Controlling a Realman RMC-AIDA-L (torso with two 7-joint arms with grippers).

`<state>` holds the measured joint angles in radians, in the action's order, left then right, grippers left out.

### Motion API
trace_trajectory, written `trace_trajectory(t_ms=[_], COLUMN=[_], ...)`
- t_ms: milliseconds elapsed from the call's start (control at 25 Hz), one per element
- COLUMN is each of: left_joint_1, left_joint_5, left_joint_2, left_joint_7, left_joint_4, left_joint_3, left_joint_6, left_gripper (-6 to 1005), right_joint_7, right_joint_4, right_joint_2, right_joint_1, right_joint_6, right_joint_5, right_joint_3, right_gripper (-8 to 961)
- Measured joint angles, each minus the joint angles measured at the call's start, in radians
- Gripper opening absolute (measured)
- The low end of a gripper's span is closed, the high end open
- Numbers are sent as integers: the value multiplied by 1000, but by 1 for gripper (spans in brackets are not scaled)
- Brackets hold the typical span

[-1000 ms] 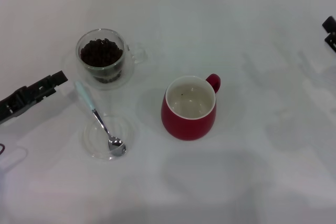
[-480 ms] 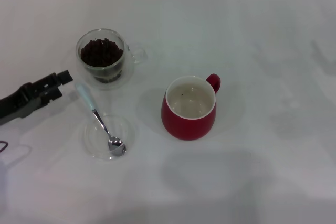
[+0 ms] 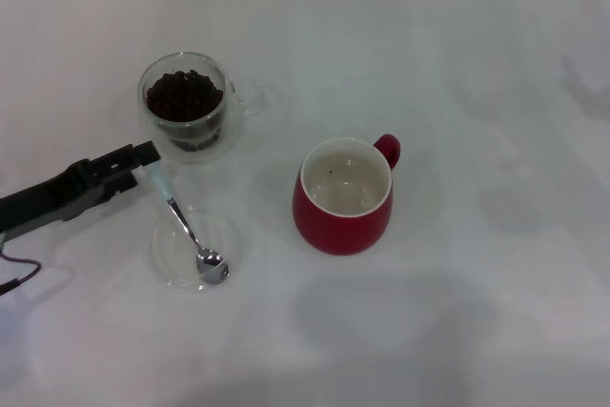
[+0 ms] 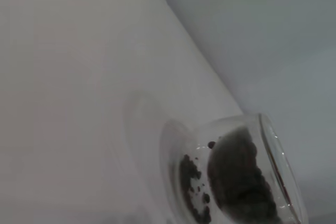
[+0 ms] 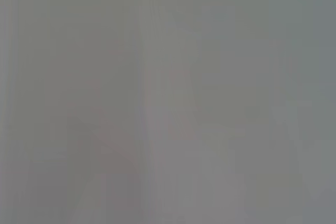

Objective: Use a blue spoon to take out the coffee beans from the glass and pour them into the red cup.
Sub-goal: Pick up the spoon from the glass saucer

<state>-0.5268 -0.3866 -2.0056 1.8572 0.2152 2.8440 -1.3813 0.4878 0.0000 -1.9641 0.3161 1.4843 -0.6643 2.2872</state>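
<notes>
From the head camera I see my left gripper (image 3: pixel 148 152) low over the white worktop (image 3: pixel 477 64), its tip right at the pale end of the blue spoon (image 3: pixel 181 221). I cannot tell how far its jaws are open, but they do not have hold of the handle. The right arm is out of view.

The spoon lies slanted, its shiny bowl resting in a flat clear dish (image 3: pixel 197 245) and its light-blue handle reaching up toward the glass (image 3: pixel 184 105). I judge it light, stiff and a little slippery. The handle end is the place to grip, since it appears propped clear of the worktop by the dish rim.

The glass stands upright just beyond the gripper, filled most of the way with dark coffee beans (image 3: pixel 183 94). It looks fragile and easy to knock, so I would keep clear of its rim. The left wrist camera shows the same glass and beans close by.

The red cup (image 3: pixel 344 195) stands upright, well apart to the right, its cream inside holding almost nothing, only a dark speck.
</notes>
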Motion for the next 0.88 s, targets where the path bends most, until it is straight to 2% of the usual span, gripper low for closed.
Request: trace_trajectory(t_ms=[280,800,880], left_joint_1=[-20,-37,-34], left_joint_5=[0,26,25], left_joint_2=[-20,-31,-32], left_joint_7=[-7,-28,-34], left_joint_4=[-5,-6,-6], left_joint_3=[-1,1,1], left_joint_6=[52,69,71], left_gripper=[874,874,804], right_joint_7=[1,14,14], right_joint_4=[-1,-3,-1], right_joint_2=[1,1,1], right_joint_1=[11,11,11], right_joint_6=[-1,-2,-2], right_joint_5=[0,0,0], right_joint_3=[0,-5,-13], right_gripper=[828,828,828])
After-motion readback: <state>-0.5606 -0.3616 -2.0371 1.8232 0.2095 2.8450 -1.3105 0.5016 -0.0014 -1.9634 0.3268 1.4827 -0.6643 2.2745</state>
